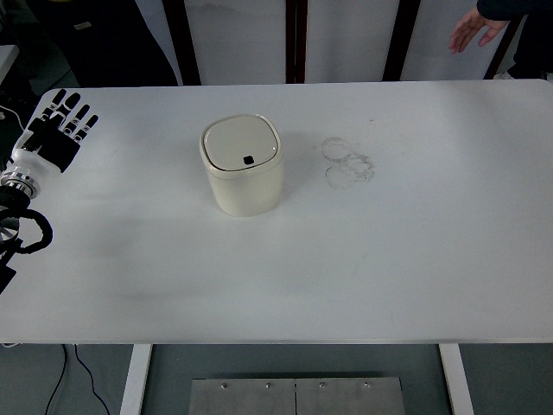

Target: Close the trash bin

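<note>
Cream trash bin (243, 176) stands left of the middle of the white bench (389, 259), its lid (242, 143) lying flat, so closing looks done. Left hand (59, 130) hovers by the bench's left edge, fingers (78, 112) spread, holding nothing.

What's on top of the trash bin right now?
Only the trash bin's own lid, lying flat, with a small black square near its front edge. The inside is covered, so unseen.
</note>
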`<state>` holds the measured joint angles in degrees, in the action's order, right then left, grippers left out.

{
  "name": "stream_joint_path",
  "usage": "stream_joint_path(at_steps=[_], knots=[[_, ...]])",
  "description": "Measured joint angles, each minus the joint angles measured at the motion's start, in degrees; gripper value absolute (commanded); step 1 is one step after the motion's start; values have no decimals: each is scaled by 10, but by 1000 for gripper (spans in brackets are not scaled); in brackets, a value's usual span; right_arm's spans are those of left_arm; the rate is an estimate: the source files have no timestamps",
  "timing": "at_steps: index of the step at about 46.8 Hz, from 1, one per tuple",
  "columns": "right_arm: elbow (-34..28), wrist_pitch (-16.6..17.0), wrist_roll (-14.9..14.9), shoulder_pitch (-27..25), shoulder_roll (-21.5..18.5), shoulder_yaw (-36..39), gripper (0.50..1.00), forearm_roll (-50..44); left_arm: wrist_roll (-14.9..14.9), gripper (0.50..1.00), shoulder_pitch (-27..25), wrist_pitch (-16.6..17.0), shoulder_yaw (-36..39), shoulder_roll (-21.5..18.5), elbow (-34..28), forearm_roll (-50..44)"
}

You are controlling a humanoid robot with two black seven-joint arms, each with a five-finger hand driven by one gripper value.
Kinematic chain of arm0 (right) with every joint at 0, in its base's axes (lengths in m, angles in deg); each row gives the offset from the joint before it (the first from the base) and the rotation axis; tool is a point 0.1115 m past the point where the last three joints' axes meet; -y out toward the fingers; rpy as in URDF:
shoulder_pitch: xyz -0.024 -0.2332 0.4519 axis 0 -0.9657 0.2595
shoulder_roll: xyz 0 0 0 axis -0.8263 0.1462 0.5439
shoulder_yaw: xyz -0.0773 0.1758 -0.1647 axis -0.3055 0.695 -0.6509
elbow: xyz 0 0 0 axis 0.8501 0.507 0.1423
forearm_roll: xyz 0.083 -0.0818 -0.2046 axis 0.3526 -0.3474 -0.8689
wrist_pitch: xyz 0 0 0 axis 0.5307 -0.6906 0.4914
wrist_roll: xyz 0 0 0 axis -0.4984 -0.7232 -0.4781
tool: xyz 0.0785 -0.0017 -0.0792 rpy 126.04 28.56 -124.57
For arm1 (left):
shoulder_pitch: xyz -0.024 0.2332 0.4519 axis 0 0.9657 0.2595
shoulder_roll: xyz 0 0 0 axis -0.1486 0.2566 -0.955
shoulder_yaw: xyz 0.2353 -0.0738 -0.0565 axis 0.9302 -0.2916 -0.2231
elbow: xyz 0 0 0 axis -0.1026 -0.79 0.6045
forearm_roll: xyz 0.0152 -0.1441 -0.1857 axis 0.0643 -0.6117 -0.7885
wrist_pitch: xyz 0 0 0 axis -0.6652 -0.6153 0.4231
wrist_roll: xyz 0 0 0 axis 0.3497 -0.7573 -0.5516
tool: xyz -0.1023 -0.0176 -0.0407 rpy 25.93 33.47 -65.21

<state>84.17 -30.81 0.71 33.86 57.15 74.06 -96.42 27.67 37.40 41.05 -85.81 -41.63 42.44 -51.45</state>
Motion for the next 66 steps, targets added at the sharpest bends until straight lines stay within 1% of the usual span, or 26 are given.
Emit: stream_joint_path(at_steps=[66], knots=[[0,0,0,0,0,0,991,0,0,1000,2,-6,-2,-3,-1,0]])
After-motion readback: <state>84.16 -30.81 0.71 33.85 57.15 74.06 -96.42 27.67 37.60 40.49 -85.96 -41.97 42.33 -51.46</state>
